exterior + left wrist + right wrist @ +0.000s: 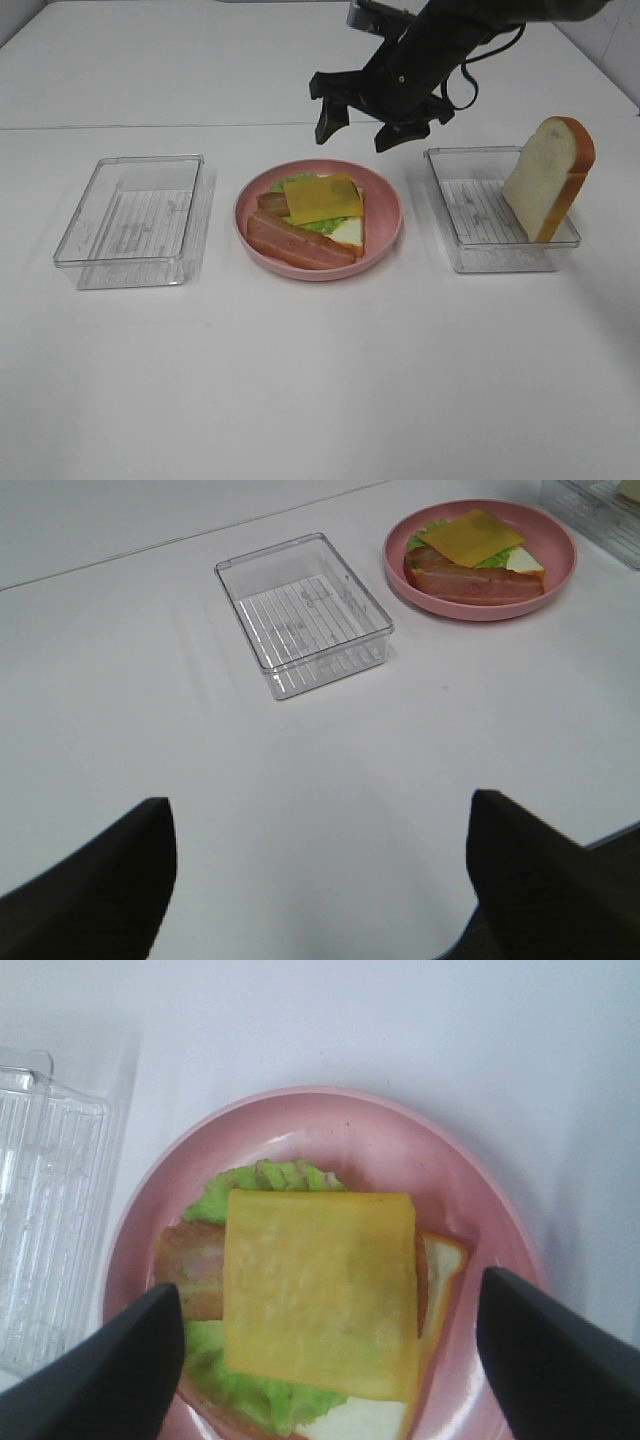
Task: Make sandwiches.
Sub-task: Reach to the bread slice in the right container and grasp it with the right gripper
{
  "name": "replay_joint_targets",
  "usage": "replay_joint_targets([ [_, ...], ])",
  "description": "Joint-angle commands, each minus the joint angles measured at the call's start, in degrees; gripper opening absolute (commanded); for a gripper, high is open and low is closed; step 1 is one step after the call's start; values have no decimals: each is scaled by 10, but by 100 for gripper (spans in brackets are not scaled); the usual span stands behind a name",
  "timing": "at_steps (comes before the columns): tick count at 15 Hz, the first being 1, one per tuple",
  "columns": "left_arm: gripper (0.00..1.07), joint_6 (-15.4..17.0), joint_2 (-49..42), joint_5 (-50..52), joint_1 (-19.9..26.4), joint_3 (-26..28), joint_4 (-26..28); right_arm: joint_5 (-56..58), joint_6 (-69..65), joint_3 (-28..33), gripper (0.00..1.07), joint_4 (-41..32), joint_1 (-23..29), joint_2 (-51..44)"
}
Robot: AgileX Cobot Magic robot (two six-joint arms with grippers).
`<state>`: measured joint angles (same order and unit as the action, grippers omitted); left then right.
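The right gripper (373, 128) hangs open and empty above the plate's (385, 235) far rim, nearer than the left gripper (320, 880), also open, to the bread slice (548, 178) leaning upright in the right-edge tray (440, 165).

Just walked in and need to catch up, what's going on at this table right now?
A two-armed robot is building a sandwich. The right gripper hovers open and empty above the pink plate, where bread, lettuce, bacon and a cheese slice are stacked. The top bread slice leans in the right tray. The left gripper is open, holding nothing.
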<state>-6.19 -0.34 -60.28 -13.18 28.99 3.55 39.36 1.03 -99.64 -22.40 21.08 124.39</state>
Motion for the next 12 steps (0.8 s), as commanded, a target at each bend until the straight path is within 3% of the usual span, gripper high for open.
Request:
replay_joint_targets([
  [1, 76, 4, -11, 6, -1, -3, 3, 36, -7, -2, 76, 26, -23, -46],
  [5, 76, 4, -11, 6, -1, -3, 3, 95, -7, -2, 76, 48, -93, -100],
  [10, 76, 4, -11, 6, -1, -3, 3, 217, -6, -1, 76, 166, -197, -125],
  [12, 76, 4, -11, 6, -1, -3, 3, 221, -6, -1, 76, 173, -207, -125],
])
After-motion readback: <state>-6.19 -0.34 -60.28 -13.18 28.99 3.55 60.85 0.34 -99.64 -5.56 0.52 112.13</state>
